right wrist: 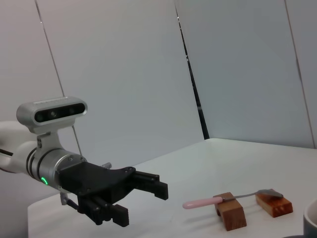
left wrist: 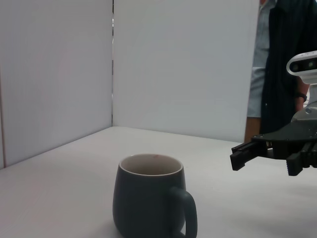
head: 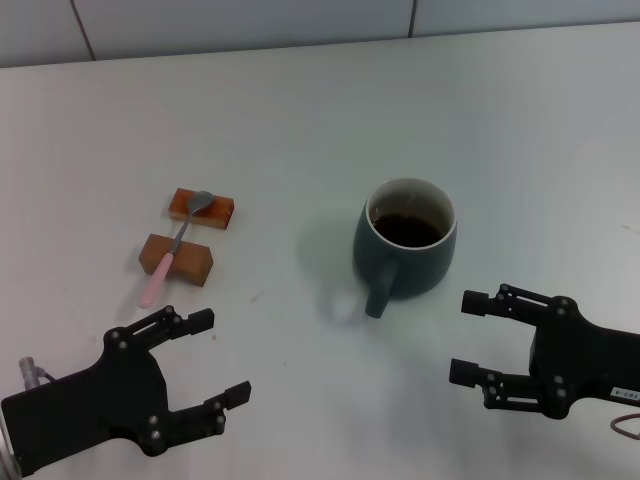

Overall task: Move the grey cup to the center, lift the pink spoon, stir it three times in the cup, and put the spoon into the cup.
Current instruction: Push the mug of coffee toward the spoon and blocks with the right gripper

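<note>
The left gripper (head: 206,358) and right gripper (head: 478,338) were matte black, angular, with ribbed fingertips and small silver screws. A grey-white camera pod (right wrist: 52,112) sat above the left wrist's silver collar, where a green light (right wrist: 43,181) glowed. A white label marked the right gripper's body.

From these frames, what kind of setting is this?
Likely a robot test bench, not a kitchen: bare white table boxed in by plain white panels, with only a grey-green ceramic mug and a pink-handled teaspoon propped on two brown blocks.
</note>
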You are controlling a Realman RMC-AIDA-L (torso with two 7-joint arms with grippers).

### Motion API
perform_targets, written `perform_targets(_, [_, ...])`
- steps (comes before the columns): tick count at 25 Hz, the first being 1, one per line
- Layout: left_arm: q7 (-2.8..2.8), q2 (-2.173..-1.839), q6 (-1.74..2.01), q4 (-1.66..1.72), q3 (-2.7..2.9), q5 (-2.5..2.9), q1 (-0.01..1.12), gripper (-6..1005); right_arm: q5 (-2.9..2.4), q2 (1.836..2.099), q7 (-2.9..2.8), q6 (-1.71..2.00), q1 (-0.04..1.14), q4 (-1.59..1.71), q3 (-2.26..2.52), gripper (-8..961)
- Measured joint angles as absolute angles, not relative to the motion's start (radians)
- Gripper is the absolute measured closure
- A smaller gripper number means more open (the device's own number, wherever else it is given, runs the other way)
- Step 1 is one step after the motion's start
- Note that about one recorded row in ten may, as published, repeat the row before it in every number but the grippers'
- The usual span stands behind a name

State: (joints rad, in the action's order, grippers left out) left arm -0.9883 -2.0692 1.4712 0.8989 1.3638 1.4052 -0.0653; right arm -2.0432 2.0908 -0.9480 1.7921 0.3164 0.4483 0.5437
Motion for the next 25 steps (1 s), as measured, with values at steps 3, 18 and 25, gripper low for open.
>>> perform_targets(3, [-0.988,-2.069,1.471,0.898,1.365,1.405,-0.064,172,-2.043,2.091,-0.948,1.792,0.316,0.448,0.542,127])
perform_targets(18, [-0.989,-2.071,1.472,0.894,1.365,1.405,-0.06,184,-1.761,2.091,-0.65,1.703,0.262,0.289,0.475,126])
perform_targets(25, [-0.985,-2.071,1.475,0.893,1.374,1.405,-0.058,190,-1.453,2.085,-0.109,1.543,0.257,-0.052,0.345,346])
